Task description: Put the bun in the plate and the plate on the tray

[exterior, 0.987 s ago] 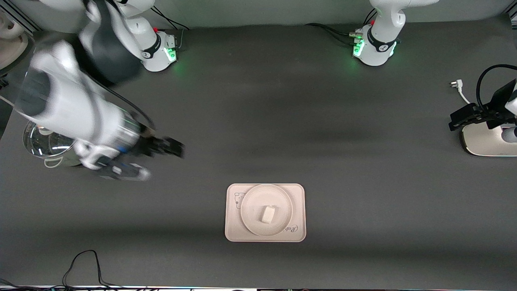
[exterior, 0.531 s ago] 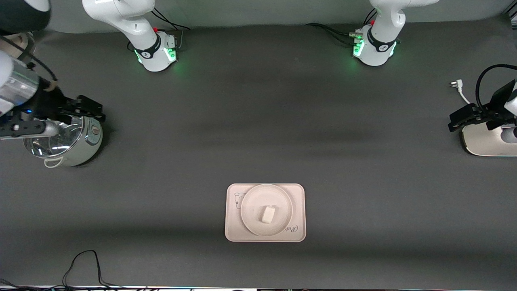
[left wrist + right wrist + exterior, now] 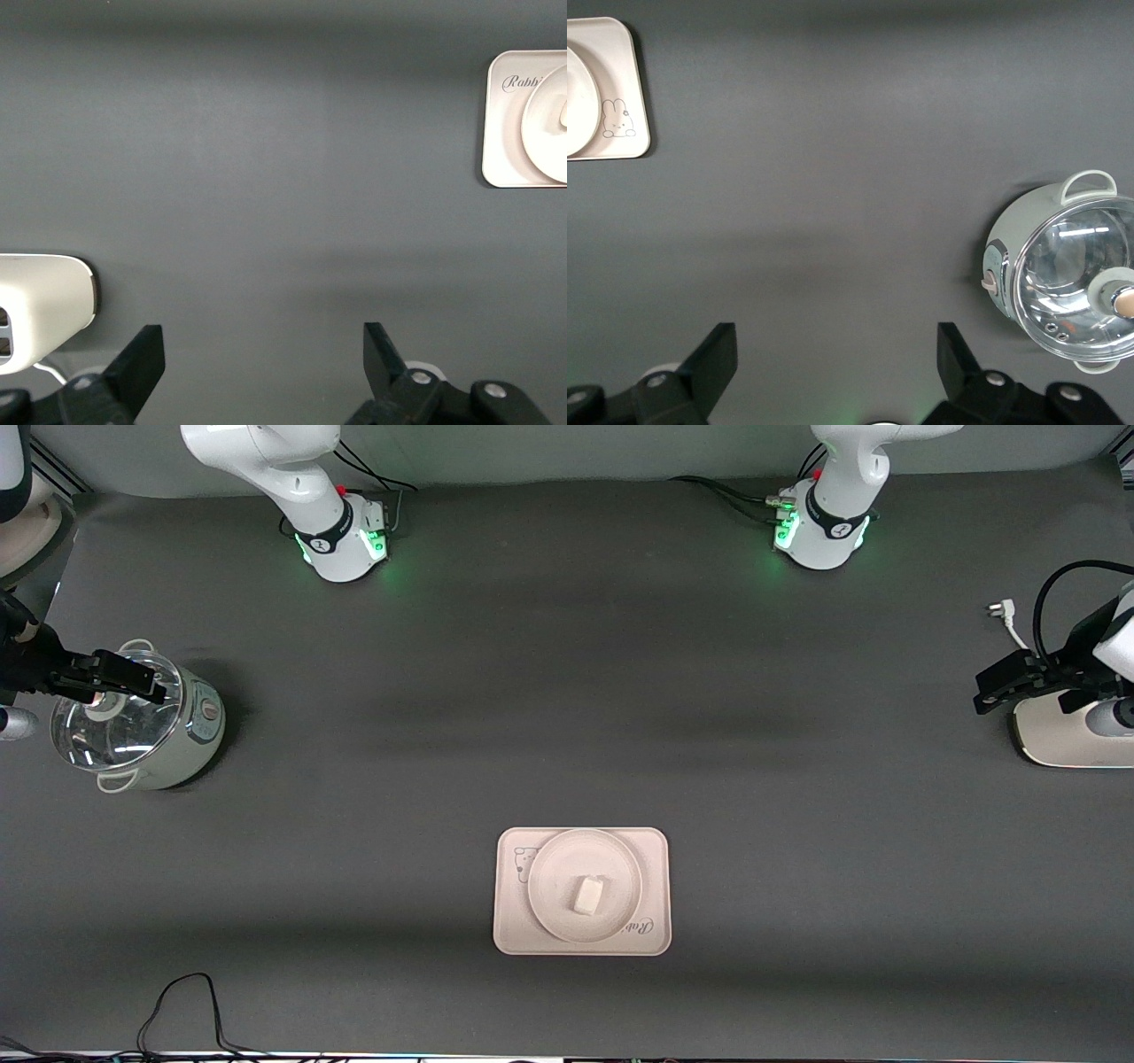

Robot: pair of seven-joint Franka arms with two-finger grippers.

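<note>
1. Right, the bun lies flat in the plate, a touch off centre, toward my left arm's end of the table and toward the front camera. Its long axis runs nearly straight toward that camera, tilted slightly, with the nearer end leaning toward my right arm's end.
2. The plate sits on the tray, filling most of it. The tray's long sides run across the table, with the rabbit drawing in the corner farther from the camera and the script lettering in the nearer corner.
3. The tray rests in the middle of the table, toward the front camera's edge, well apart from both my grippers.
4. The small cooker with its glass lid on stands at my right arm's end. Through the lid I can't tell what's inside.
5. My right gripper hangs over that lid, fingers spread wide, holding nothing.
6. My left gripper waits at the other end over the edge of a white device, fingers spread too and empty.
7. Against a second ago: my right arm has swung away from the table's middle out to the cooker. Bun, plate and tray haven't shifted.
</note>
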